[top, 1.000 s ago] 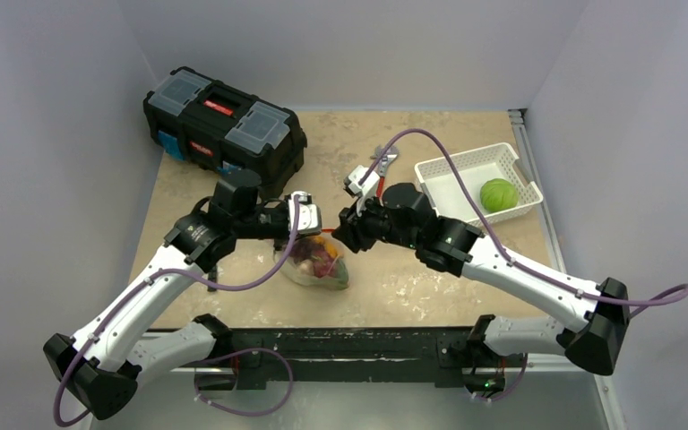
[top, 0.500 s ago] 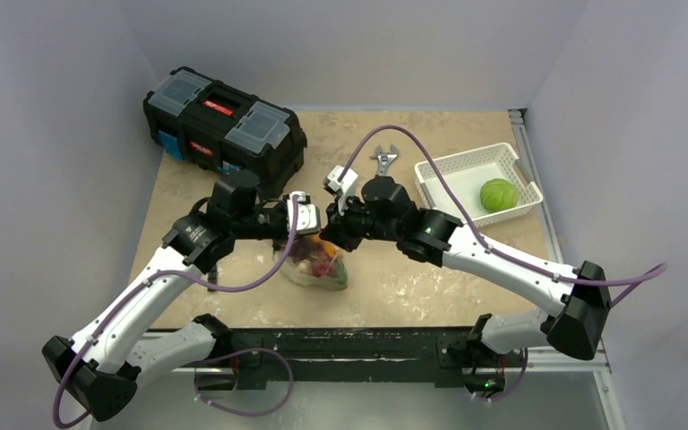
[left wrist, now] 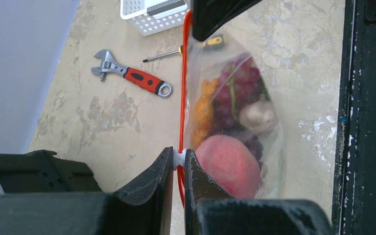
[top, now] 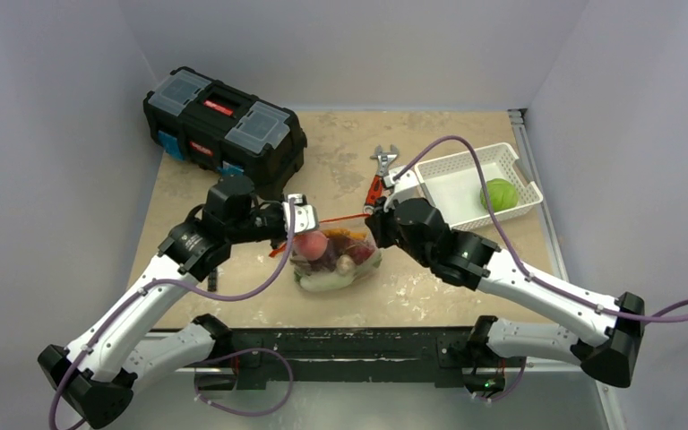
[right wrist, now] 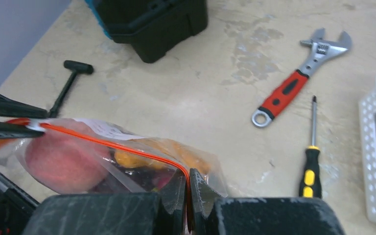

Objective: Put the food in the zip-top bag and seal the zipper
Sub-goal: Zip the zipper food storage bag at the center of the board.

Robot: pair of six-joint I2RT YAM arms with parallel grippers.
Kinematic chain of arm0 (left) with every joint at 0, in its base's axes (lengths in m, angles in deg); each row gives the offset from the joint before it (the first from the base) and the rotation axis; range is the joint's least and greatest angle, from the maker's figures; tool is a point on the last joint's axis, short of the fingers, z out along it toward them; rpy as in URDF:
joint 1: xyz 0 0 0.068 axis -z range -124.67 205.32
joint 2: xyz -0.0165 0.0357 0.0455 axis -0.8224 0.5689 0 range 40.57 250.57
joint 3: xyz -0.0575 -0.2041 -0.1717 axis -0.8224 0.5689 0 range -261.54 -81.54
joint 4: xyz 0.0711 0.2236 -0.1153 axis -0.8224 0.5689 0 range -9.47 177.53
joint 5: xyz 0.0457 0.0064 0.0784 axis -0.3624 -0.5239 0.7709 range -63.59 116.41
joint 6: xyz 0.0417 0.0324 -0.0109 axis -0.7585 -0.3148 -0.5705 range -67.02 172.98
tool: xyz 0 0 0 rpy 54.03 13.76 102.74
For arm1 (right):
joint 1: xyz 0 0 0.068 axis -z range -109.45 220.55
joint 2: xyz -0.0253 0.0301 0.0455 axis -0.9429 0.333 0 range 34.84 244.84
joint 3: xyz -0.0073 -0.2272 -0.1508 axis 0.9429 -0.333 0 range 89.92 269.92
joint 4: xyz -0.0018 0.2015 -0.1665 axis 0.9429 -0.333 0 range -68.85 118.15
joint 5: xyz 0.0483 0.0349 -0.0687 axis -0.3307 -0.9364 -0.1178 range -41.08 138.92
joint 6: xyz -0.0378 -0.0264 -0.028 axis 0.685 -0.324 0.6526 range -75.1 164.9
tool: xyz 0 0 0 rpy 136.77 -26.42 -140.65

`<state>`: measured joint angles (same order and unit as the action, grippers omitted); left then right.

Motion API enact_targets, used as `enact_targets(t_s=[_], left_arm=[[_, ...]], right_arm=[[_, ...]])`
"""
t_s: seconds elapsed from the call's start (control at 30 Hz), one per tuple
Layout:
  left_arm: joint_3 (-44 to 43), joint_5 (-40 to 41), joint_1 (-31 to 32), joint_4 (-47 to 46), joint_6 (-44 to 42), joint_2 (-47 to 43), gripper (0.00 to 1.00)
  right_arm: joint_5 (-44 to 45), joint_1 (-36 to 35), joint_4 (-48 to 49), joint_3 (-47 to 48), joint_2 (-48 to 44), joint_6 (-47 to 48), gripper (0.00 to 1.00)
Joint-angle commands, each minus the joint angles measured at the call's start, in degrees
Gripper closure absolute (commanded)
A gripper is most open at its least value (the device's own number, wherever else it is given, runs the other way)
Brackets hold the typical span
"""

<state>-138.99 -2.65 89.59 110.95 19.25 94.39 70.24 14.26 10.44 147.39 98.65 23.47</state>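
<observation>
Your L gripper is pinched tight on one end of the thin red-orange zipper strip, which runs taut to your R gripper, clamped on the other end. Btw them, under the strip, is the clear crinkly plastic bag w/ pink-red fruit & dark purple grape bunch inside. To the right of the R gripper, the round green cabbage sits in the white slotted plastic basket (not bagged).

This is a robot test cell in a lab. Plain pale walls box in a mottled beige desk, and two robot arms are bolted to a black rail. A black toolbox sits beyond the left gripper, and a wrench lies just beyond the right gripper.
</observation>
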Motion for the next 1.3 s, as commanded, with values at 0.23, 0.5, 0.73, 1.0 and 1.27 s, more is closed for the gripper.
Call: enact_targets(t_s=[0.23, 0.5, 0.73, 1.0, 1.27], left_arm=[[3.21, 9.37, -2.09, 0.17, -6.16, -7.39, 1.0], [4.52, 10.91, -3.13, -0.01, -7.8, -9.41, 1.0], [5.28, 11.68, -3.59, -0.27, -8.49, -10.23, 1.0], [3.72, 6.15, -3.67, -0.36, -6.3, -11.63, 0.57], [3.96, 2.42, -3.65, -2.8, -4.45, -16.2, 0.48]], right_arm=[[13.65, 2.48, -7.59, -7.51, -7.25, -6.09, 1.0], [15.23, 3.12, -8.59, -8.23, -9.64, -6.3, 1.0], [14.65, 3.12, -7.65, -8.42, -10.29, -3.88, 1.0], [-0.51, 3.12, 0.21, -11.07, -14.7, 4.06, 1.0], [-5.6, 3.12, 1.44, -11.37, -15.6, 5.78, 0.83]])
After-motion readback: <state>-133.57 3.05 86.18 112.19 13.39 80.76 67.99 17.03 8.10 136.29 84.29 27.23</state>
